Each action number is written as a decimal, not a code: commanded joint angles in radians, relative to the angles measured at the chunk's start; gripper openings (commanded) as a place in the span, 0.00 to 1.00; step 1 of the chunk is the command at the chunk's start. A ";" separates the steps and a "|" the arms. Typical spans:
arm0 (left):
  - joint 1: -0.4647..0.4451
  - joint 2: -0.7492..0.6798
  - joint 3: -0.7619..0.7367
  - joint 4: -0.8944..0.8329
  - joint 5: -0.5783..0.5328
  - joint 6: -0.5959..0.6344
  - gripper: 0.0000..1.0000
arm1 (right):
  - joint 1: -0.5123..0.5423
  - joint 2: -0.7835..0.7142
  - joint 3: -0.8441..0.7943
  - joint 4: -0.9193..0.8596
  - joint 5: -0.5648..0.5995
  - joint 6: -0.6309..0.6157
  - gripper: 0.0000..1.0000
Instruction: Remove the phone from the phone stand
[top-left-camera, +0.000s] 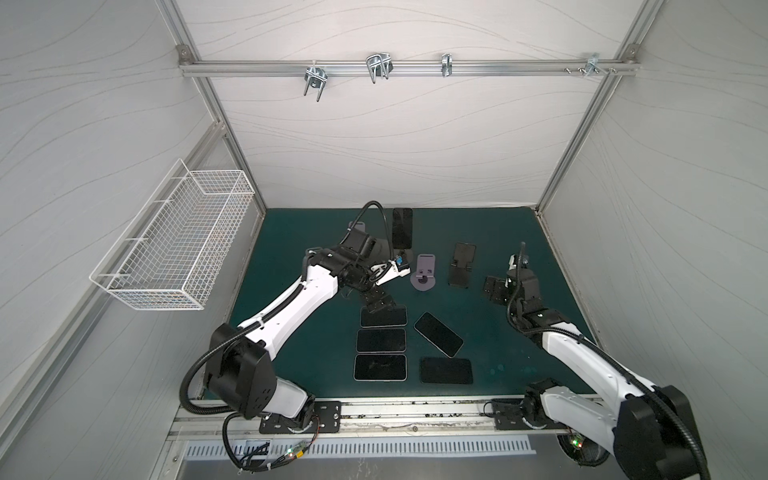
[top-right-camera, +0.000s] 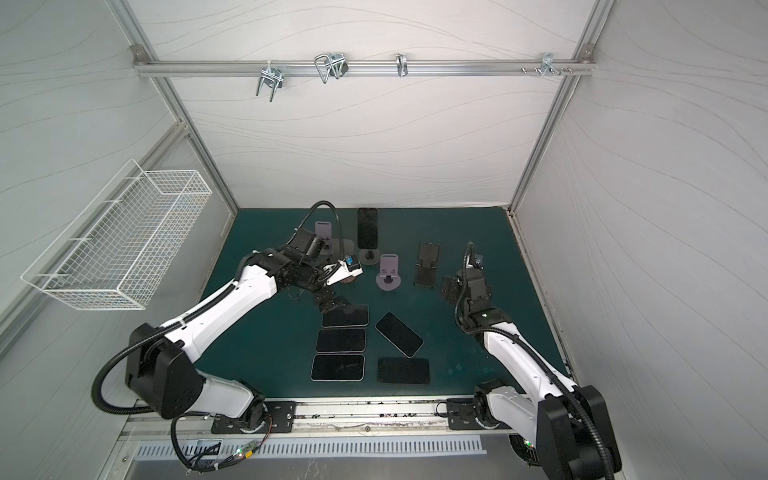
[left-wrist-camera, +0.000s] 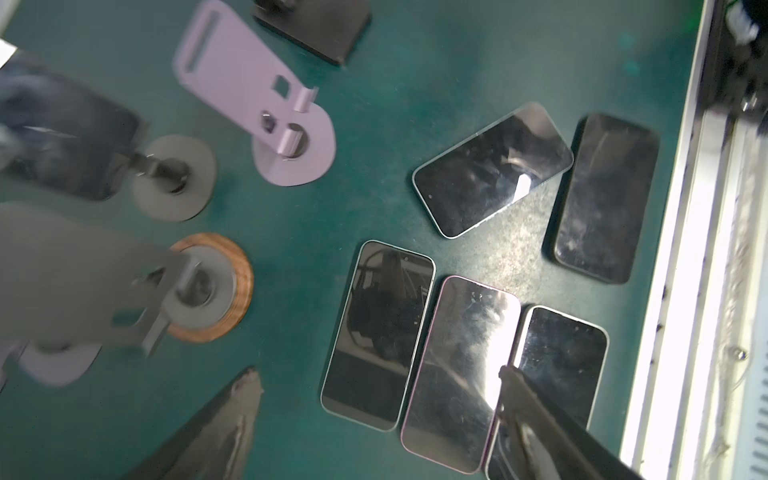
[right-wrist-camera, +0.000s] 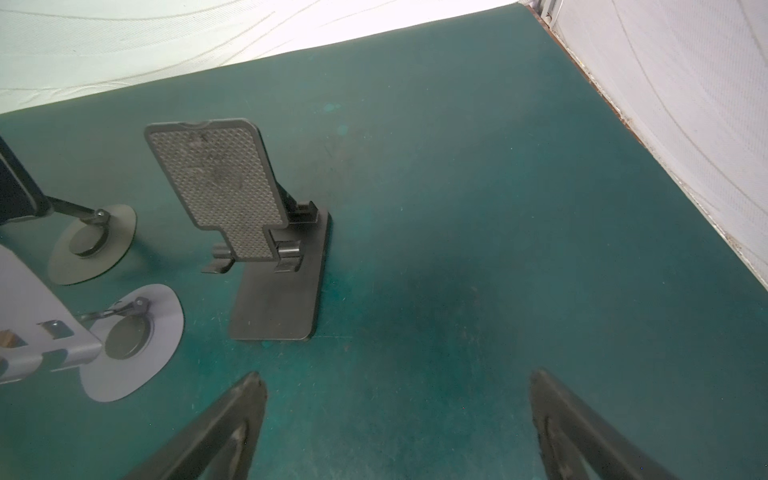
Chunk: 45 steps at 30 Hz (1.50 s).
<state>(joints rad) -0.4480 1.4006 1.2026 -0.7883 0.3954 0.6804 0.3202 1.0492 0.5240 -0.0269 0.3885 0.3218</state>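
top view: phone (top-left-camera: 402, 227) beyond left hand (top-left-camera: 378, 304)

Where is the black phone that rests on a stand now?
In both top views the upright black phone is mid-back on the green mat, behind and left of the empty lilac stand.

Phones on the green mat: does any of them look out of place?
Yes, mildly. One slanted phone lies diagonally, while the column of three phones beside it is neatly lined up and the fifth phone lies square. Nothing looks broken or spilled.
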 joint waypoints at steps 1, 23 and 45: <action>0.075 -0.060 -0.016 0.007 0.061 -0.118 0.93 | 0.007 0.019 0.025 -0.024 0.032 0.032 0.99; 0.601 -0.136 -0.462 0.622 -0.296 -0.438 0.99 | 0.416 0.506 0.709 -0.384 0.149 0.143 0.99; 0.695 -0.119 -0.529 0.791 -0.299 -0.496 0.98 | 0.418 1.023 1.353 -0.589 0.108 0.321 0.99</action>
<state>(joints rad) 0.2424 1.2869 0.6685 -0.0425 0.0826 0.1886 0.7319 2.0171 1.8061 -0.5709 0.4717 0.6109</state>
